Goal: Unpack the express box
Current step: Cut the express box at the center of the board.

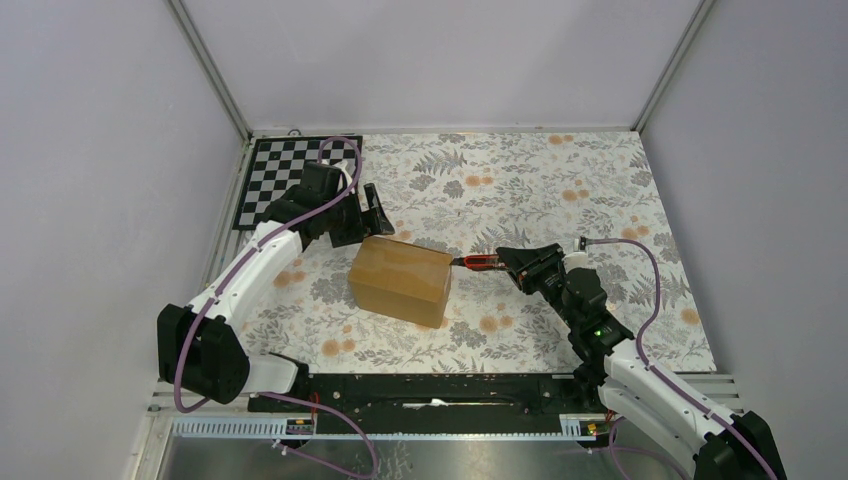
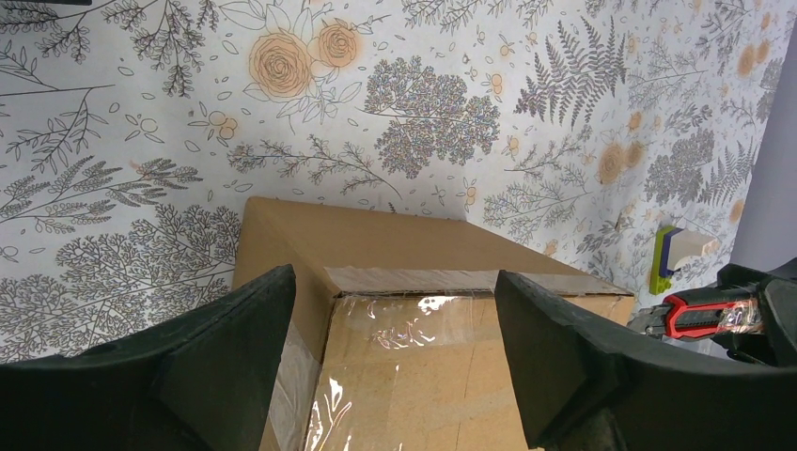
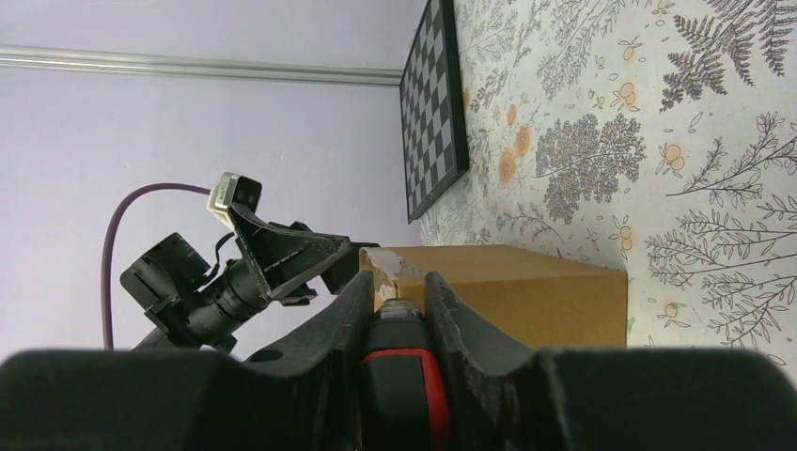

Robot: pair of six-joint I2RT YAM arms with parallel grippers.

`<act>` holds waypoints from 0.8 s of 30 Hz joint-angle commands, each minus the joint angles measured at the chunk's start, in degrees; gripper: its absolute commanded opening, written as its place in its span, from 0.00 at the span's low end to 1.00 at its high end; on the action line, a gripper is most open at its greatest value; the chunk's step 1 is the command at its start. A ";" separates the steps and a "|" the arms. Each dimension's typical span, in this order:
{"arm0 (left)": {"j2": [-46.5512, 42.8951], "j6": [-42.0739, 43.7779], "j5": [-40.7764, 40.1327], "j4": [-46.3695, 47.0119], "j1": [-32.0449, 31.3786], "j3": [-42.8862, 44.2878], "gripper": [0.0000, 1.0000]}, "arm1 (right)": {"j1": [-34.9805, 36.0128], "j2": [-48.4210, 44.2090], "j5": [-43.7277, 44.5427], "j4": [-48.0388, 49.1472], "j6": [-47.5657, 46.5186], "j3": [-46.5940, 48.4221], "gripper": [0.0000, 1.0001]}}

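The express box (image 1: 401, 279) is a plain brown taped carton lying in the middle of the floral mat. My left gripper (image 1: 378, 215) is open at the box's far left corner; in the left wrist view its fingers (image 2: 235, 348) straddle the taped top (image 2: 423, 366). My right gripper (image 1: 508, 262) is shut on a red-handled cutter (image 1: 478, 263), whose tip touches the box's upper right edge. In the right wrist view the cutter (image 3: 399, 376) sits between the jaws, pointing at the box corner (image 3: 489, 282). The cutter also shows in the left wrist view (image 2: 705, 315).
A black-and-white checkerboard (image 1: 285, 180) lies at the back left of the mat. Grey walls enclose the area on three sides. A black rail (image 1: 430, 390) runs along the near edge between the arm bases.
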 commanded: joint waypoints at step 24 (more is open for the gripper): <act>-0.17 -0.51 0.15 1.14 0.35 0.33 0.83 | -0.19 -1.86 0.24 1.80 0.24 0.23 0.00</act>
